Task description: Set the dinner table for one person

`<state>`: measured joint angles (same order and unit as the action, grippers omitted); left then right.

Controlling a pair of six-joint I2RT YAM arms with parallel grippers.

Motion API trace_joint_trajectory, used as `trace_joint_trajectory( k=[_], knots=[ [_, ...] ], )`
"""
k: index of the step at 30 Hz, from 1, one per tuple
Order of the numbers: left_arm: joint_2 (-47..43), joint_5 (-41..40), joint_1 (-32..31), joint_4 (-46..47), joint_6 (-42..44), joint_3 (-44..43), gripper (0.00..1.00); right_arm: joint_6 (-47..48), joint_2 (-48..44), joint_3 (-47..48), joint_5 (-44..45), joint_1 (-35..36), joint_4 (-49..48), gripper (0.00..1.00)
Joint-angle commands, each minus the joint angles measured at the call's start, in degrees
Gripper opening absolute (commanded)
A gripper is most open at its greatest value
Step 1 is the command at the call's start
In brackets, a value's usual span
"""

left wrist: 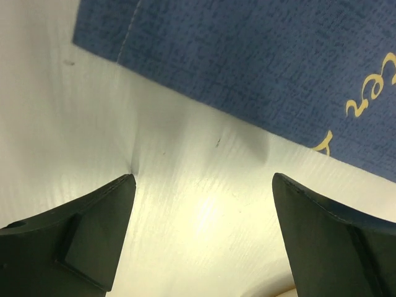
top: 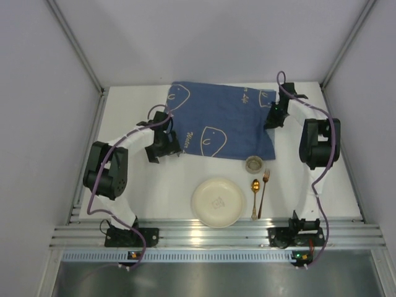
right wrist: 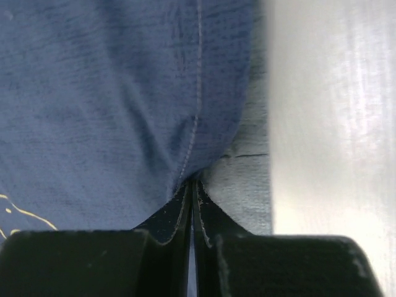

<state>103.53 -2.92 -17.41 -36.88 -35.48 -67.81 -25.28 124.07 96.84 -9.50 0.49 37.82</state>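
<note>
The white dinner table (top: pixel 162 193) carries a blue cloth (top: pixel 223 120) with pale outline drawings, spread at the back middle. My right gripper (top: pixel 271 122) is at the cloth's right edge. In the right wrist view my right gripper (right wrist: pixel 193 183) is shut on a pinched fold of the blue cloth (right wrist: pixel 111 105) at its stitched hem. My left gripper (top: pixel 164 148) hovers by the cloth's left edge. In the left wrist view my left gripper (left wrist: pixel 204 185) stands open over bare table (left wrist: pixel 62 124), with the cloth (left wrist: pixel 247 62) just beyond its fingertips.
A cream plate (top: pixel 218 202) lies near the front middle. To its right are a gold spoon (top: pixel 255 198) and a gold fork (top: pixel 264 192). A small round cup (top: pixel 253 164) sits just behind them, below the cloth's front right corner. Grey walls enclose the table.
</note>
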Motion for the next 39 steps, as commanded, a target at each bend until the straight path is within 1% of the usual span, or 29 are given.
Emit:
trace_joint_trajectory(
  k=[1,2,3,4,5,6,7,8,11,12,16,19,22,23,24,26,27,29,30,35,39],
  knots=[
    [-6.5,-4.5,-0.1,5.6,-1.8,1.3,0.98,2.3,0.6,2.4,0.3,2.5,1.9,0.03],
    [-6.7,-6.2,0.0,6.4,-0.9,0.8,0.98,2.5,0.4,2.0,0.4,2.8,2.2,0.13],
    [-6.4,-6.8,0.0,6.9,-0.5,-0.8,0.98,2.5,-0.7,1.6,0.8,2.7,2.3,0.27],
    [-4.4,-7.3,-0.1,5.7,0.0,-2.1,0.98,2.7,-1.5,0.2,1.0,2.7,2.4,0.55],
    [-2.8,-8.1,0.0,3.8,0.2,-4.1,0.99,2.8,-2.5,-0.6,1.3,2.8,2.6,0.65],
    [-0.9,-8.4,0.0,0.9,-0.4,-8.9,0.98,2.6,-5.1,-1.4,2.0,2.6,2.7,0.70],
    [3.0,-9.1,-0.1,-3.8,-0.7,-10.6,0.97,2.1,-6.5,-3.7,1.9,2.7,2.7,0.76],
    [4.5,-10.3,-0.1,-4.7,-1.6,-12.1,0.96,1.8,-9.6,-5.0,1.6,2.8,2.4,0.76],
    [6.9,-10.4,-0.1,-3.5,-2.7,-11.3,0.96,1.3,-14.4,-10.7,0.2,3.9,1.8,0.76],
    [7.7,-10.5,-0.1,-3.1,-2.9,-10.9,0.96,1.2,-17.7,-13.7,0.1,4.2,1.5,0.76],
    [10.4,-10.2,-0.1,-2.7,-3.0,-11.7,0.93,0.8,-25.2,-19.8,0.4,4.9,1.4,0.77],
    [12.7,-10.9,-0.1,-5.2,-2.9,-13.7,0.81,0.8,-30.5,-23.2,1.9,4.9,2.2,0.80],
    [13.9,-10.7,-0.1,-6.3,-2.9,-14.2,0.57,0.9,-34.9,-25.8,3.8,4.8,2.8,0.82],
    [13.9,-10.4,-0.2,-6.2,-2.8,-13.8,0.43,1.0,-36.3,-26.4,3.9,4.9,2.8,0.83],
    [14.2,-10.0,-0.2,-6.3,-2.7,-13.6,0.34,1.1,-36.7,-27.6,3.9,4.8,2.9,0.83],
    [14.1,-9.1,-0.3,-6.5,-2.0,-12.6,0.23,1.2,-37.5,-28.5,4.0,4.9,3.2,0.83],
    [13.2,-8.9,-0.6,-6.6,-1.8,-12.0,0.13,1.3,-37.8,-29.1,4.0,4.9,3.4,0.83],
    [11.6,-9.2,-1.0,-6.7,-1.5,-9.4,0.05,1.3,-38.8,-29.8,4.2,4.9,3.7,0.84],
    [9.6,-9.5,-1.6,-6.6,-1.5,-8.2,0.04,1.4,-39.3,-30.5,4.3,4.9,3.8,0.84],
    [3.6,-9.4,-2.3,-4.8,-2.0,0.0,0.03,1.2,-42.2,-33.6,4.0,5.0,4.3,0.85],
    [-0.2,-9.6,-3.1,-4.2,-2.4,3.8,0.04,1.2,-45.1,-38.2,3.6,4.9,4.2,0.85]
  ],
)
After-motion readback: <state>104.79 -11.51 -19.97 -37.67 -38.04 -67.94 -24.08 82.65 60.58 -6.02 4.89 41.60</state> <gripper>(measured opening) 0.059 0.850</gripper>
